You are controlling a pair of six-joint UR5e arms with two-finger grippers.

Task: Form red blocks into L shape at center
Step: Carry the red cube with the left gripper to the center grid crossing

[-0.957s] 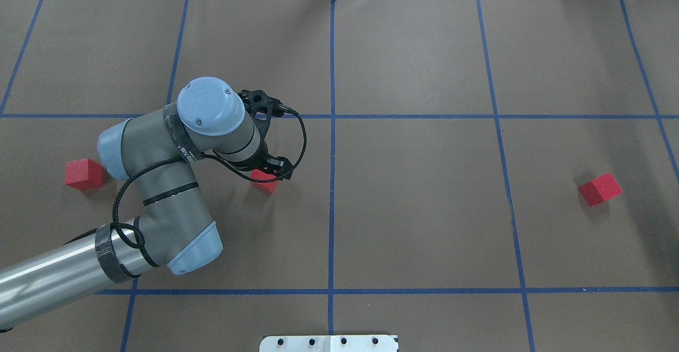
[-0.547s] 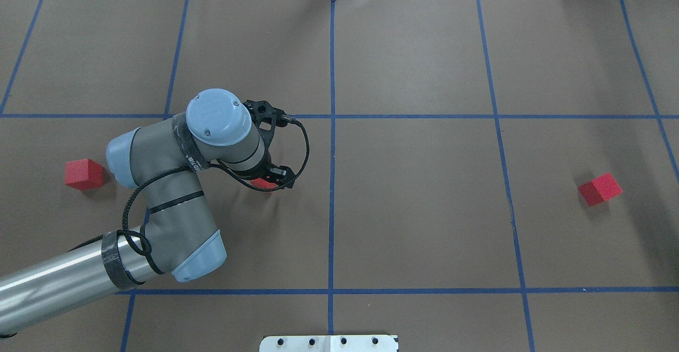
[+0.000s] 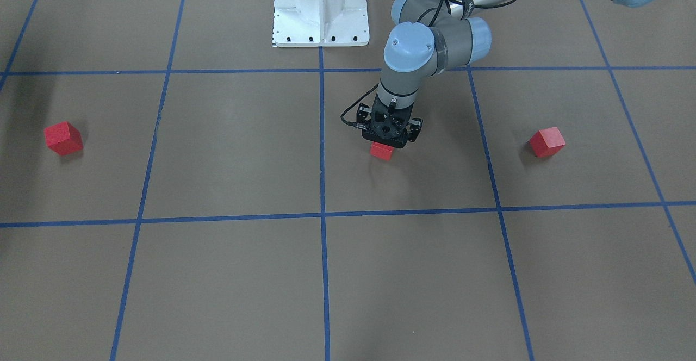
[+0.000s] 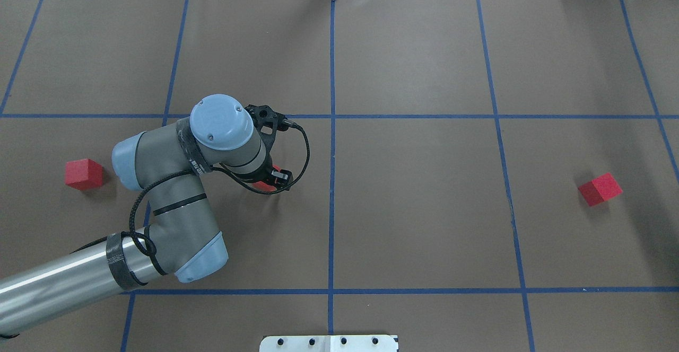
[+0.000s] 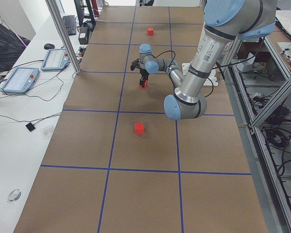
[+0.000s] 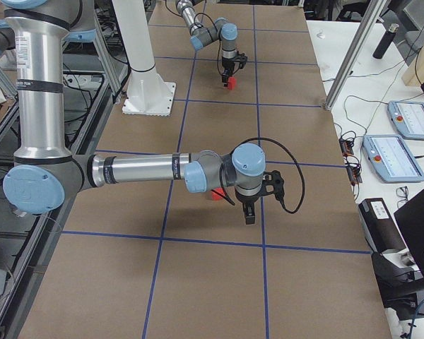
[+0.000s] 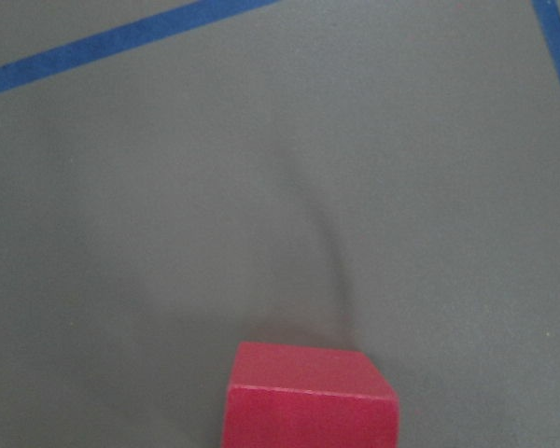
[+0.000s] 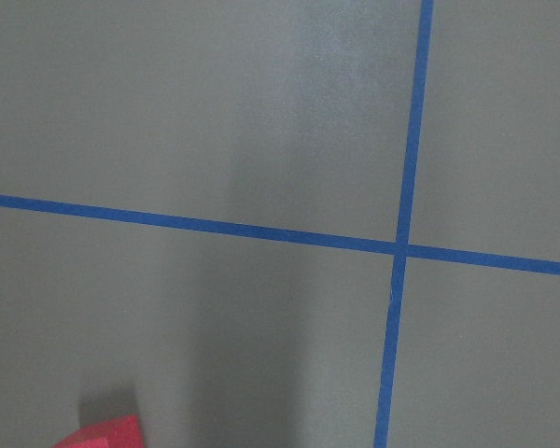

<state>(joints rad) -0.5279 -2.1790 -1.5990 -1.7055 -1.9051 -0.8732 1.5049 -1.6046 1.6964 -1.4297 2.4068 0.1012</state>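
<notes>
Left gripper point(image 3: 387, 142) has moved in over the middle red block point(image 3: 381, 151); block lies directly beneath it | grasp: cannot tell | right gripper point(image 6: 249, 214) well apart, grasp likewise unclear; left one nearer.

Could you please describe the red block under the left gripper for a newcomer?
Find the blue tape line down the middle of the brown table. Just to the robot's left of it, the red block sits under the left gripper. It is the middle of three; the far-left block and far-right block lie well to the sides.
</notes>
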